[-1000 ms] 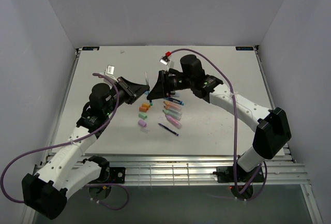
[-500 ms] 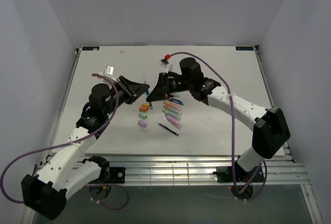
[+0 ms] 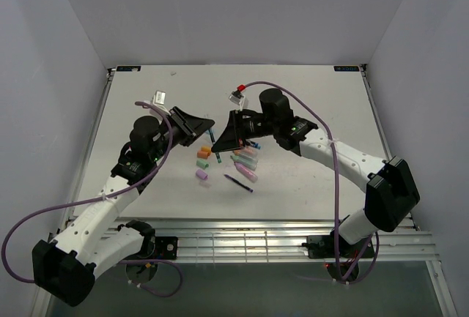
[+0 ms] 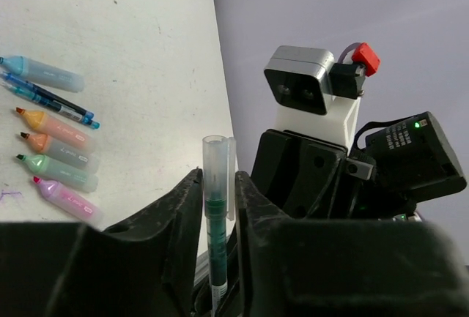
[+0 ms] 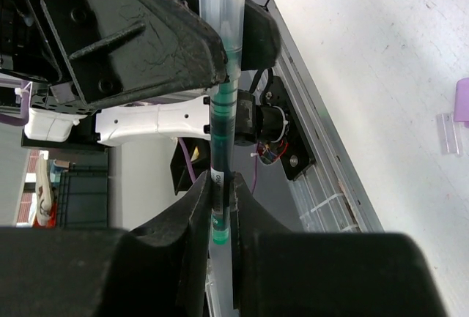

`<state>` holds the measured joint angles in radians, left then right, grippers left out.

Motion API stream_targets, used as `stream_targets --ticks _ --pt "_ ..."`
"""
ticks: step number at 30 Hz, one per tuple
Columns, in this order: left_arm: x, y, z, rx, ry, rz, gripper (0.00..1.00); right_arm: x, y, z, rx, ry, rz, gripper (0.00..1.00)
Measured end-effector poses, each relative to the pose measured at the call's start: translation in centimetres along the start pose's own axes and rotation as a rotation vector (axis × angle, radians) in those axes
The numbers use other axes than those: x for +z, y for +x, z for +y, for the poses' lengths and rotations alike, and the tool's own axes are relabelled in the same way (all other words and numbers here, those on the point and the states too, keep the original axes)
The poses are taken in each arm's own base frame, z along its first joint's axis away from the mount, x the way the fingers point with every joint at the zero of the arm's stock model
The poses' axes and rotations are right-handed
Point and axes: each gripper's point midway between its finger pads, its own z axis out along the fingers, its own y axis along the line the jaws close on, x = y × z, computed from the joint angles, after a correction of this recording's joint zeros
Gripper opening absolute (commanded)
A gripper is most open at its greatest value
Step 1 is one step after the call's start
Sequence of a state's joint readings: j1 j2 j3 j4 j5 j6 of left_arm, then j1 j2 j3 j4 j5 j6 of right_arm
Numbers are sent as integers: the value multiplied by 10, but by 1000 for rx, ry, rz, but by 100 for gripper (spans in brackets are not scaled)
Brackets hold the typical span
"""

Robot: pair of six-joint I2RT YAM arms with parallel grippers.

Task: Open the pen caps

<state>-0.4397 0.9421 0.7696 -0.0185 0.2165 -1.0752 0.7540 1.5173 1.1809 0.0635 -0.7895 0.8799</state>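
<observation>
Two grippers meet over the middle of the table point(image 3: 322, 97) in the top external view: the left gripper point(image 3: 207, 127) and the right gripper point(image 3: 218, 145) point at each other, with one green-ink pen point(image 3: 212, 138) held off the surface between them. On the table just beside them and toward the left edge lie four loose pen caps, two orange point(image 3: 204, 152), one green point(image 3: 203, 162) and one light purple. To their right is a row of uncapped highlighters point(image 3: 245, 161). A thin dark blue pen point(image 3: 239, 183) lies alone nearer the near edge, and another blue pen point(image 3: 253, 143) lies at the far end of the row. In the left wrist view, the left gripper's fingers point(image 4: 179, 214) stand narrow, pressed to either side of the clear, clipped end of the green-ink pen, which stands upright between them. The right arm's wrist camera point(image 4: 308, 97) looms just behind it. On the table at left lie five highlighters with bare tips, light blue, two orange, green and pink, with thin blue pens between the light blue and the first orange. In the right wrist view, the right gripper's fingers point(image 5: 198, 214) are pinched close on the lower barrel of the pen, while the left gripper's black fingers clasp its upper part. A light purple cap point(image 5: 462, 99) and a small clear piece point(image 5: 446, 134) lie on the table at the frame's right edge.
</observation>
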Motion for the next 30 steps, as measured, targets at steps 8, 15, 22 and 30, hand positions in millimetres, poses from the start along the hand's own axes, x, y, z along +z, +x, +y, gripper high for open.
stream_targets --ticks 8,15,22,30 --pt "0 -1 -4 6 20 -2 0 0 0 1 -5 -11 -1 12" --pt "3 0 -3 -4 14 2 0 0 6 3 -28 -31 32 33" --pt "4 -1 -3 -21 16 0 0 8 -1 0 -30 -32 51 28" --pt "4 0 -2 -36 18 -1 0 14 -14 -1 -45 -30 46 24"
